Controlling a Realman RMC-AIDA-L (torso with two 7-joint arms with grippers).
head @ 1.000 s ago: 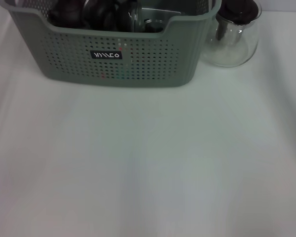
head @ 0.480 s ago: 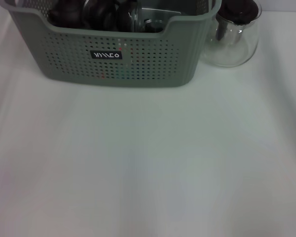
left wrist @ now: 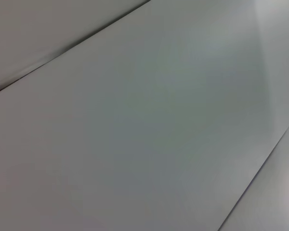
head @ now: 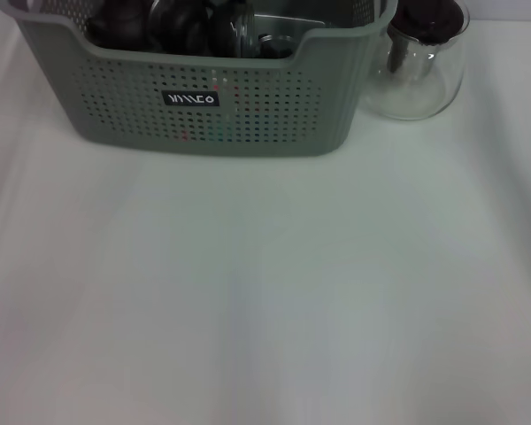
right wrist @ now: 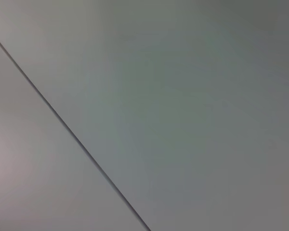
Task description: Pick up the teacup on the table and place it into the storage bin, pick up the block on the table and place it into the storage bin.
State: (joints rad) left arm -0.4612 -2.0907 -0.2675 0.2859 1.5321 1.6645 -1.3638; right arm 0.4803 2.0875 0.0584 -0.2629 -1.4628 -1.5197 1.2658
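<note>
Where the table (head: 265, 292) meets its far edge, the bin (head: 274, 115) stands upright, holding dark rounded items. A glass teapot (head: 420, 66) sits just beside its right wall. Neither gripper is in view; their jaw state cannot be told.

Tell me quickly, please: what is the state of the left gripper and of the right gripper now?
Left gripper: not in view in any picture; its wrist camera shows only blank pale panels.
Right gripper: not in view either; its wrist camera shows the same.
</note>
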